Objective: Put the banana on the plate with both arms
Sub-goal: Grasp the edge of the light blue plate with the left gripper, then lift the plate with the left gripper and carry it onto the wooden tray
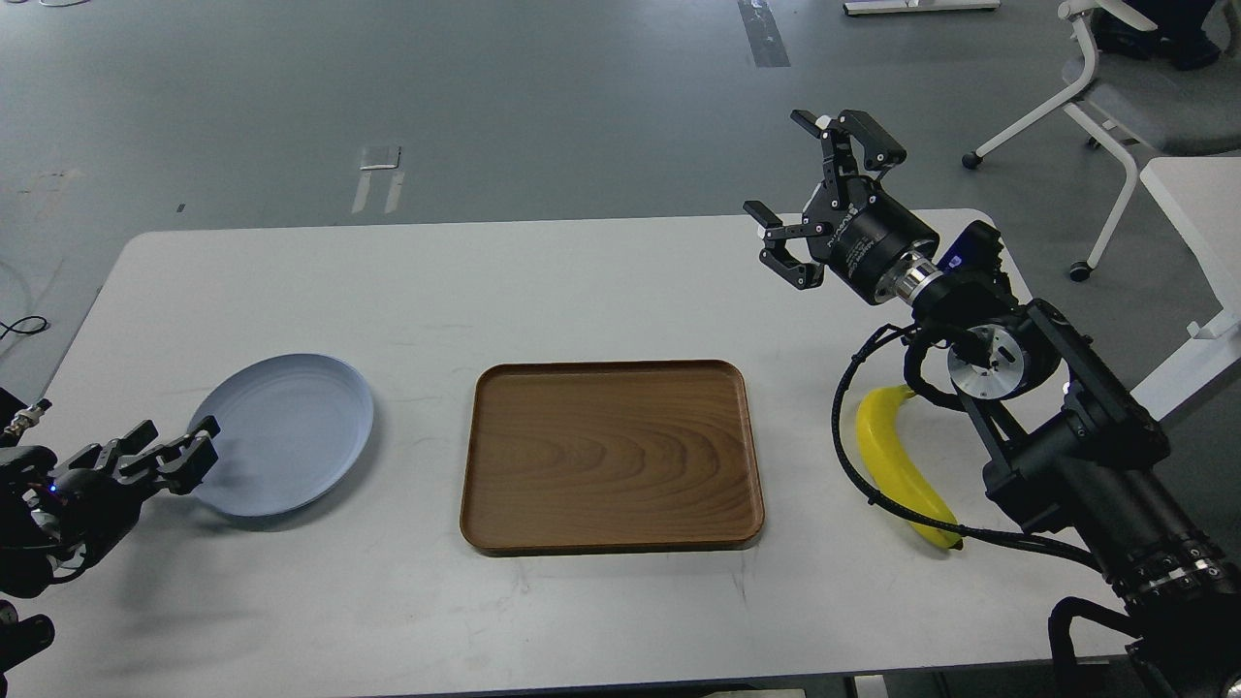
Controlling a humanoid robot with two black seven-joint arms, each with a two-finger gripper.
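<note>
The yellow banana (894, 463) lies on the white table at the right, partly hidden behind my right arm and its black cable. The pale blue-grey plate (291, 427) lies on the table at the left. My right gripper (787, 184) is open and empty, raised above the table's far right edge, well behind the banana. My left gripper (184, 448) is low at the plate's left front rim, its fingers apart; I cannot tell if they touch the rim.
A brown wooden tray (611, 456) lies between plate and banana. The table's (582, 281) back half is bare. A white office chair (1115, 87) stands on the floor at the back right, and another white table edge (1197, 208) is at the far right.
</note>
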